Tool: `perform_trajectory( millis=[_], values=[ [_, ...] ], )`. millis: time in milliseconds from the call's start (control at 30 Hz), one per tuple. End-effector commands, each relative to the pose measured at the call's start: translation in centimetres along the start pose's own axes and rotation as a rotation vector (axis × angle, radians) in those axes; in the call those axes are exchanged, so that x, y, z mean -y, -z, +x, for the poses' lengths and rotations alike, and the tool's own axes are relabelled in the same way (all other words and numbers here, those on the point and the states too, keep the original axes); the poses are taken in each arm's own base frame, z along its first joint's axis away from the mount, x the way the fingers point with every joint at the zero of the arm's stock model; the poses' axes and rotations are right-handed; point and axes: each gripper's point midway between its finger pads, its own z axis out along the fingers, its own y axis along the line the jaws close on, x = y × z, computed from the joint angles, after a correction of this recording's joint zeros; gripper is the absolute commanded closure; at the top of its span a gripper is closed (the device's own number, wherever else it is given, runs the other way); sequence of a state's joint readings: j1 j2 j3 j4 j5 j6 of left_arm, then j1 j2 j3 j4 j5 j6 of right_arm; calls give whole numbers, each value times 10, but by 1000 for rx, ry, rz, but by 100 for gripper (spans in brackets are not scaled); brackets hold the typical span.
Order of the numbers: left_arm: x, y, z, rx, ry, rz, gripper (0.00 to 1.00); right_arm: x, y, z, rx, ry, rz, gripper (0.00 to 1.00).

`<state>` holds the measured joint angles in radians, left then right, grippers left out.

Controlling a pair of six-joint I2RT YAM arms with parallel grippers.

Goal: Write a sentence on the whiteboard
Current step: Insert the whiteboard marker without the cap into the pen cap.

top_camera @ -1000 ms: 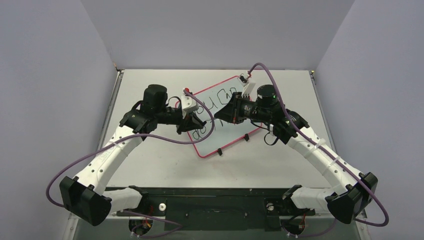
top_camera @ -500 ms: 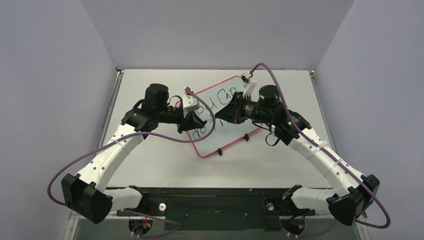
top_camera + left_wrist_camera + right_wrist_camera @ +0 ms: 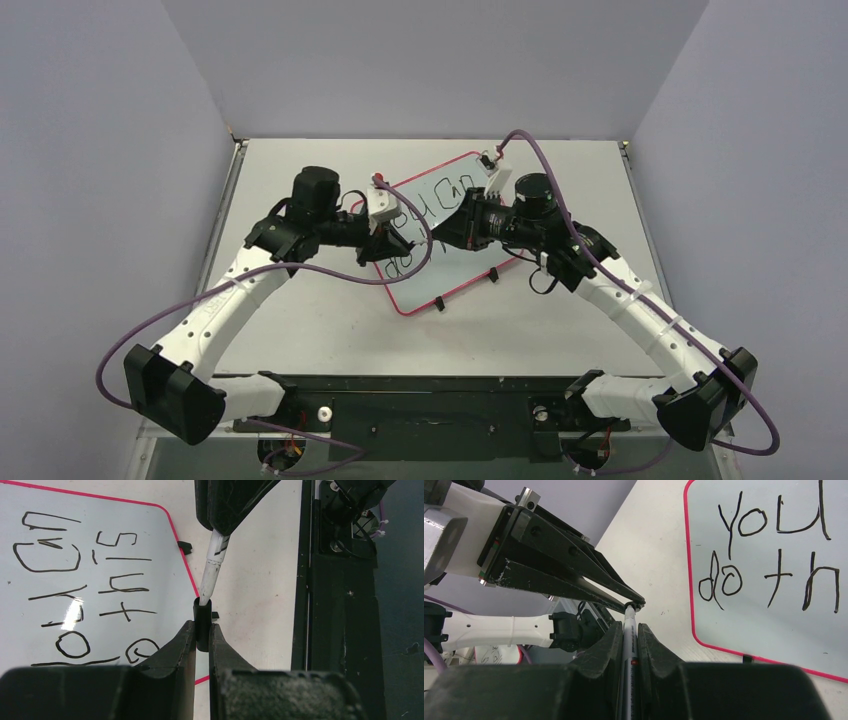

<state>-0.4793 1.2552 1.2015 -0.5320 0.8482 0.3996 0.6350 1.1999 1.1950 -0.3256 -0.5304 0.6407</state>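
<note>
The whiteboard (image 3: 455, 262), white with a red rim, lies tilted at mid-table. The sentence (image 3: 428, 205) in black marker reads "YOU CAN do this" over two lines; it also shows in the left wrist view (image 3: 90, 585) and partly in the right wrist view (image 3: 769, 555). My left gripper (image 3: 202, 630) is shut on a black marker cap (image 3: 202, 617). My right gripper (image 3: 630, 627) is shut on the marker (image 3: 629, 645). The marker (image 3: 215, 565) points its end into the mouth of the cap. Both grippers meet above the board's left part (image 3: 412, 235).
Two small black clips (image 3: 494, 275) (image 3: 439, 305) sit on the board's near edge. A black rail (image 3: 430, 400) runs along the table's near edge between the arm bases. Purple cables (image 3: 300, 275) loop beside both arms. Grey walls close the table on three sides.
The two grippers have held nearly still over the board. The board has not moved.
</note>
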Motion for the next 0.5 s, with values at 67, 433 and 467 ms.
perform_trajectory(
  millis=[67,433,467],
  values=[
    [4,1,-34,59,-87,22,100,-3,-6,1,-3,33,-1,100],
    [27,-9,-31,-21,-128,138,100,-4,-21,17,-154,96,15,100],
    [29,-9,-31,-25,-133,143,100,-4,-21,18,-160,99,15,100]
  ],
)
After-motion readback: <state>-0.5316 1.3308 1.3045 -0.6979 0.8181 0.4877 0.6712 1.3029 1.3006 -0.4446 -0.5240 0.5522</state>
